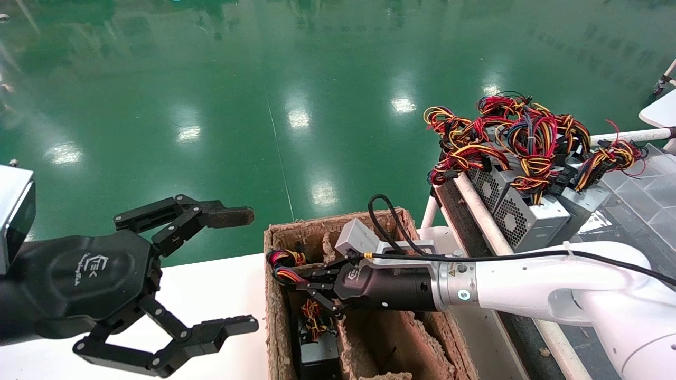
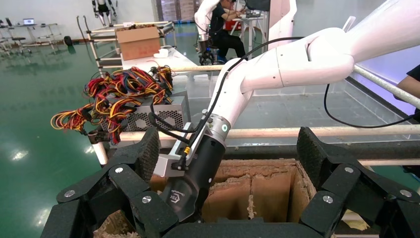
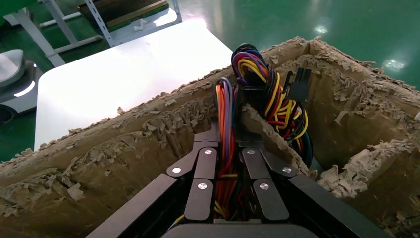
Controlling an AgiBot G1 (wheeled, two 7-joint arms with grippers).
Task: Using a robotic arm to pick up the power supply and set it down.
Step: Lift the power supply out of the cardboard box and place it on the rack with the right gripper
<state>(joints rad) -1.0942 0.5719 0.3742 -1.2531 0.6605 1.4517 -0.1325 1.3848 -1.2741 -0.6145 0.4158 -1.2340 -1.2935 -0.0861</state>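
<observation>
My right gripper [image 1: 302,285] on the white robotic arm [image 1: 528,287] reaches down into the left compartment of a ragged cardboard box [image 1: 272,322]. In the right wrist view this gripper [image 3: 227,144] is shut on a bundle of red, orange and yellow wires [image 3: 224,106] of the power supply. A dark box [image 1: 318,360] with wires on top lies deeper in that compartment; I cannot tell whether the held wires belong to it. A second wire bundle [image 3: 270,96] hangs past a cardboard divider. My left gripper [image 1: 251,269] hovers open over the white table, left of the box.
Silver-grey power supplies with fan grilles [image 1: 520,216] and tangled wires [image 1: 528,137] sit on a rack at the right, behind a white pipe rail [image 1: 483,216]. The white table [image 1: 211,295] lies left of the box. Green floor lies beyond. The box's right compartment [image 1: 391,343] holds only cardboard shreds.
</observation>
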